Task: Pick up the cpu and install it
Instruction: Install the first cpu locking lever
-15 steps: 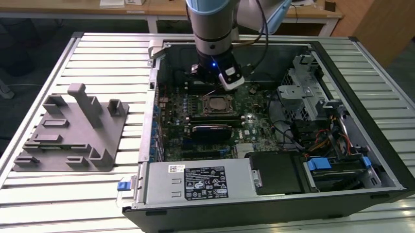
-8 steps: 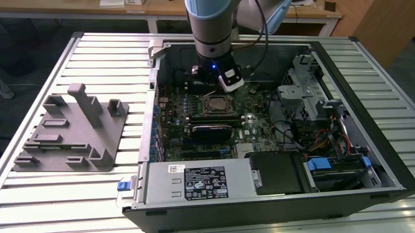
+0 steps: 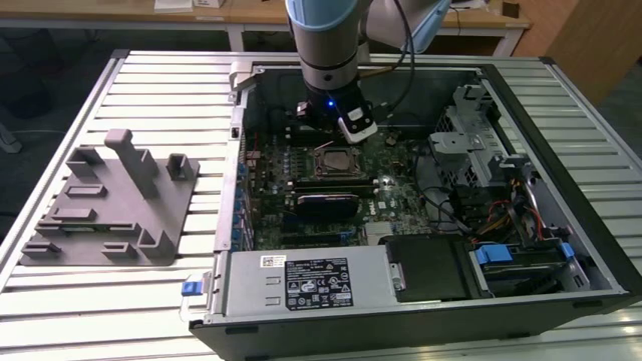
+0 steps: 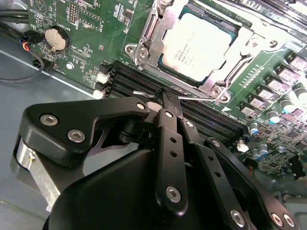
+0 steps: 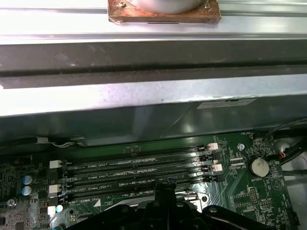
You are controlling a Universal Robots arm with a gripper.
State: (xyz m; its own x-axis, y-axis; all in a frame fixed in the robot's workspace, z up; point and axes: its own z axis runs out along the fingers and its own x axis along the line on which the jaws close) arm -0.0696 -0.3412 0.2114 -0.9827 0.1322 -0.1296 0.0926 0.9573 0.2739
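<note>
Chip seated in its socket as our gripper hangs over the memory slots

We see the cpu (image 4: 200, 44) lying flat inside the metal socket frame (image 4: 144, 45) on the green motherboard (image 4: 81, 21). Our gripper (image 4: 165, 98) has its fingers pressed together on nothing, tips just above the memory slots (image 5: 139, 167), beside the socket. The open computer case (image 3: 592, 248) sits on a slatted table (image 3: 150, 90).

Your arm (image 3: 331, 45) reaches down, wrist slightly tilted; gripper (image 4: 168, 98) fingers pressed together, tips pointing down, nothing between them.
</note>
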